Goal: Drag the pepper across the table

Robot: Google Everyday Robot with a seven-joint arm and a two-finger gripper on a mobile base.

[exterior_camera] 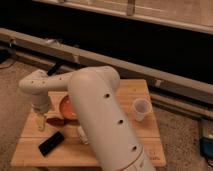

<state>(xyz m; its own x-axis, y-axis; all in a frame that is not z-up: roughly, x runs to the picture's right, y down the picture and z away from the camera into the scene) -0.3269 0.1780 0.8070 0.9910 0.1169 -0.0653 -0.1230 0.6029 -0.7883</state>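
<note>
Red-brown pepper (56,121) apparently just beside gripper (41,122); on table (134,91)

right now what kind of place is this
Likely a lab or office: small wooden table on speckled floor, beside a dark window wall. The gripper hangs over the table by the orange bowl.

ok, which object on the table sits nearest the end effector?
The pepper: small, dark red, just beside the end effector at the table's image-left end; orange bowl, phone and cup lie farther.
</note>
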